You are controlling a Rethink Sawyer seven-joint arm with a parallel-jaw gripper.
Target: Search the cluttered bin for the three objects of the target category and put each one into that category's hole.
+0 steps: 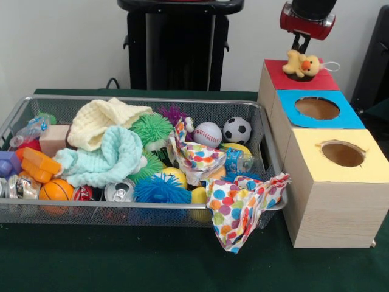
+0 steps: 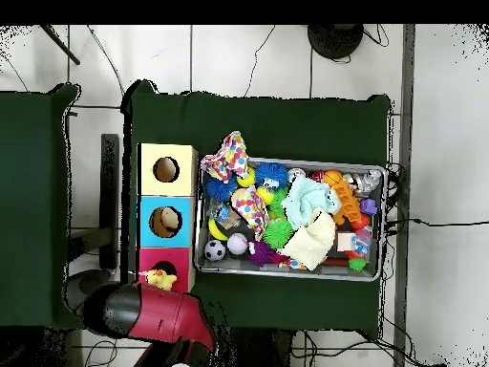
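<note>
Front view, left to right. One bin [image 1: 146, 100] on the green counter [image 1: 121, 261]: silver wire mesh, thick rim, long and shallow, packed full. Inside, by count:
- 1 orange plastic piece [image 1: 37, 164]
- 1 small basketball [image 1: 56, 190]
- 2 can tops showing, one silver [image 1: 119, 192], one red [image 1: 82, 193]
- 2 knit cloths, cream [image 1: 100, 121] over mint [image 1: 103, 159]
- at least 4 spiky balls seen: green [image 1: 152, 129], blue [image 1: 161, 190], purple [image 1: 173, 113]
- 1 baseball [image 1: 208, 134]
- 1 soccer ball [image 1: 237, 130]
- 2 polka-dot cloths, one crumpled mid-bin [image 1: 194, 158], one draped over the front-right rim [image 1: 246, 207] and hanging down onto the counter

Rest of the clutter is too buried to count.

Right of the bin, touching or just beside it: 3 pale wooden boxes in a row, tops yellow [image 1: 346, 152], blue [image 1: 316, 109], red. Each has 1 round hole. The red-surround hole [image 1: 298, 76] is on the far box, mostly covered by 1 yellow plush duck [image 1: 302, 64] held over the opening.

Tool [image 1: 299, 48] hangs directly above the duck, thin black fingers [image 1: 296, 42] reaching down to its back. They are clamped on it.

Overhead view agrees: duck [image 2: 160, 279] at the red box [image 2: 164, 266], arm just below it.
</note>
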